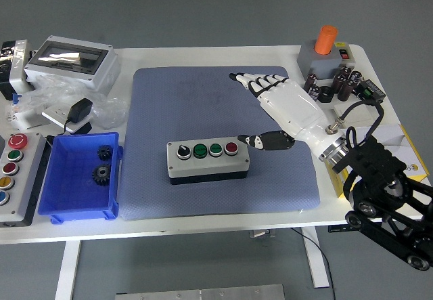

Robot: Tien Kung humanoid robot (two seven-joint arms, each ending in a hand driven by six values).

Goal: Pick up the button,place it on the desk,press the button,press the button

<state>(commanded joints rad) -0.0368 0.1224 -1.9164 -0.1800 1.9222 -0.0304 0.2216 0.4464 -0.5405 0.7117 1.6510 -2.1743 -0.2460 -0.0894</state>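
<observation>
A grey button box (208, 160) is seen lying flat on the blue mat (176, 97) that covers the middle of the white desk (223, 229). On its top face four controls are set in a row: a black selector knob at the left end, two green buttons, and a red button (231, 149) at the right end.

The right hand (274, 107) is held just to the right of the button box, above the mat, with its four fingers (260, 81) stretched out straight and close together, pointing to the left, over the mat behind the box. Nothing is gripped by it. Its dark thumb (260, 141) is turned towards the box, the tip lying just beside the box's right end near the red button; whether it touches cannot be told.

To the left of the button box, beyond the mat's edge, a blue bin (64, 202) holding two dark gears (101, 173) is placed.
</observation>
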